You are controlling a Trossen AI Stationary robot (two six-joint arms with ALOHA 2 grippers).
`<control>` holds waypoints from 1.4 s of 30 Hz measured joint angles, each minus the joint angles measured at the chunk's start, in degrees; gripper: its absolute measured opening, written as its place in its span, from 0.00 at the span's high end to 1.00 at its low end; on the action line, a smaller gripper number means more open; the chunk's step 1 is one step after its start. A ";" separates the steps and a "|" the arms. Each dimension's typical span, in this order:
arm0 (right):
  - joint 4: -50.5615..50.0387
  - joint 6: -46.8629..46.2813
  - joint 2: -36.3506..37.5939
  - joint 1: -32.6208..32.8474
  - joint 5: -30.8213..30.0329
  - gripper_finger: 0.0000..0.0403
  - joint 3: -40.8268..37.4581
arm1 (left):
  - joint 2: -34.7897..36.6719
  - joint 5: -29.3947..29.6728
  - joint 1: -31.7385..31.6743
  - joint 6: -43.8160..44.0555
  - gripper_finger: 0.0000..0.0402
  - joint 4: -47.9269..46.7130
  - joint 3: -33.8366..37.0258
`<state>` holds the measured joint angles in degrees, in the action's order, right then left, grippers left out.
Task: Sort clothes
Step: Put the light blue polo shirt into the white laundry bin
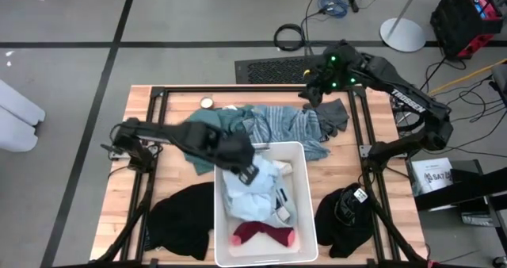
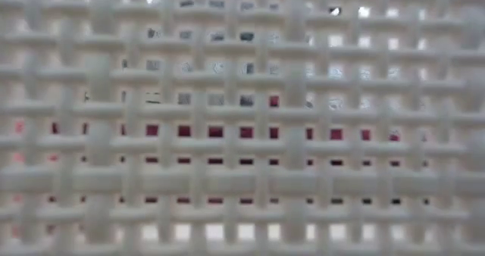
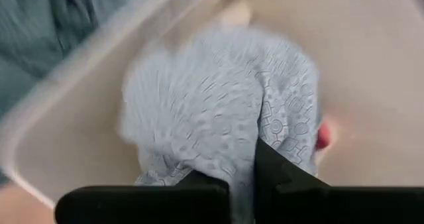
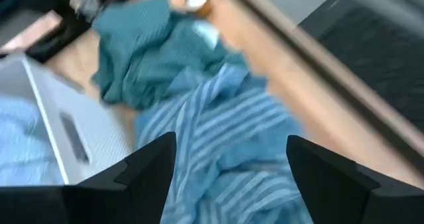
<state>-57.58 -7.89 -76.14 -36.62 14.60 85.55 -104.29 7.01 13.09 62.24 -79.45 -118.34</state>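
High view: we're mid-drop. The left gripper point(image 1: 247, 171) sits over the far end of the white bin point(image 1: 305, 190), which stands at the near edge of the worktop point(image 1: 178, 93), middle. The light blue garment point(image 1: 252, 195) lies inside it with the pink-magenta sock point(image 1: 264, 235) at the near end. The teal garment point(image 1: 207, 125) and striped garment point(image 1: 287, 124) remain piled toward the far edge; a dark grey piece point(image 1: 333, 114) is beside them, and black clothes sit at the near left corner point(image 1: 181, 219) and near right point(image 1: 344, 217). The right gripper point(image 1: 317, 86) hovers at the far edge over that pile.

Low view: only the bin's mesh wall point(image 2: 242, 120), with red showing through; nothing else readable.

Left wrist view: jaws pressed together, pinching a fold of the light blue fabric point(image 3: 218, 111) above the bin floor. Next, we judge: release, then lift clear.

Right wrist view: fingers point(image 4: 142, 168) spread wide, nothing between them, striped cloth point(image 4: 225, 144) below. Next, descend and pinch.

Hidden: the bin's contents under the blue piece, and the fingertips' exact contact.
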 joint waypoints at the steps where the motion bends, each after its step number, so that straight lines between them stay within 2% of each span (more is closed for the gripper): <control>1: 0.38 0.47 -0.04 -0.31 1.98 0.32 -1.75 | -0.60 -1.06 0.44 1.29 0.94 0.08 1.38; 4: 2.42 0.75 -0.04 -0.55 6.08 0.32 -6.85 | -2.10 -5.98 0.96 3.33 0.94 2.21 6.81; 7: 4.55 1.33 -0.11 -0.36 6.80 0.32 -9.84 | -2.65 -10.69 0.95 3.45 0.94 9.35 13.16; 13: 6.24 1.39 -0.08 -0.44 6.53 0.32 -11.40 | -1.36 -11.36 -0.12 3.76 0.94 23.08 21.92; 16: 6.30 1.17 -0.02 -0.42 6.60 0.32 -11.38 | -1.48 -11.50 -1.42 2.84 0.94 23.47 21.74; 19: 6.66 0.49 -0.02 -0.44 6.57 0.32 -11.38 | -1.73 -11.01 -2.15 -0.11 0.90 22.69 20.76; 25: 7.42 -1.46 -0.02 -0.44 6.54 0.32 -11.38 | -2.27 -3.35 -1.54 -13.81 0.73 21.92 18.66; 29: 7.93 -2.68 -0.02 -0.44 6.52 0.32 -11.38 | -2.74 -3.77 -2.44 -19.18 0.62 18.43 16.09; 32: 8.23 -3.45 -0.04 -0.44 6.49 0.32 -11.38 | -2.46 -4.06 -3.33 -23.24 0.55 12.13 12.90; 37: 8.43 -4.93 -0.04 -0.43 6.51 0.32 -11.38 | -1.27 -3.52 -4.84 -31.29 0.51 2.68 5.34; 42: 8.48 -6.60 -0.04 -0.44 6.52 0.32 -11.38 | 1.14 -1.35 -5.44 -37.99 0.51 0.71 -0.70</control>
<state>-49.10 -14.49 -76.18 -37.06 21.12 74.17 -103.15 5.67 7.65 24.25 -78.74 -119.04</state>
